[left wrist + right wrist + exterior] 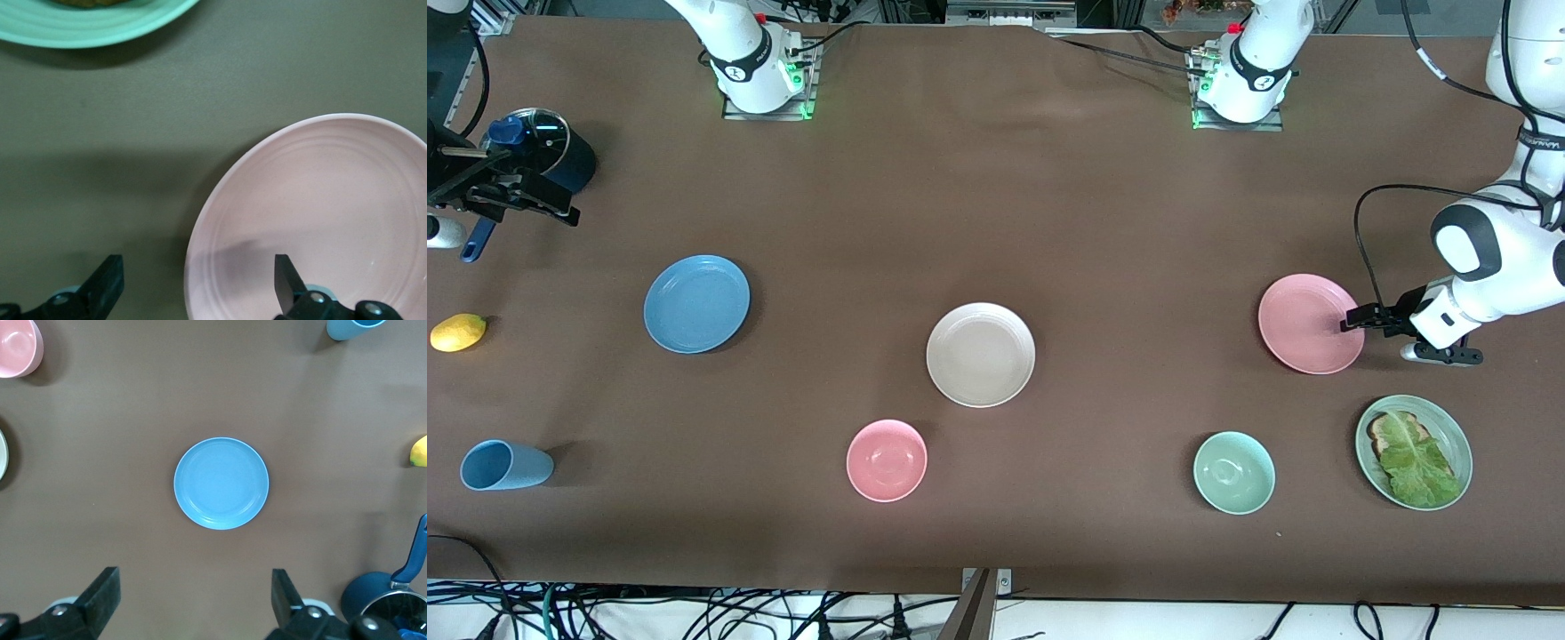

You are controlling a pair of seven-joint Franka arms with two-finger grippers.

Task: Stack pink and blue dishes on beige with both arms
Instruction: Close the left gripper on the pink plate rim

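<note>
Both sets of jaws are standing wide apart and gripping nothing. I am seeing the left gripper (1352,322) sitting low at the rim of the flat round pale pink plate (1310,323), at the left arm's end of the brown tabletop (996,196). In the left wrist view one finger (288,283) is hanging over the plate's inside while the other is showing over bare tabletop, so the rim is lying between them; I cannot tell whether either is touching it. The right gripper (193,603) is hovering high at the right arm's end, over the tabletop beside a dark blue lidded pot (541,153), with the flat round medium blue plate (696,303) lying nearer the front camera. The flat round cream-beige plate (980,354) is lying mid-table, between the two coloured plates and well apart from both, with nothing on it.

Nearer the camera I am seeing a small pink bowl (887,460), a pale green bowl (1233,472), a pale green plate with toast and lettuce (1413,451), and a blue cup (504,465) lying on its side. A yellow lemon (458,332) is lying near the table's edge.
</note>
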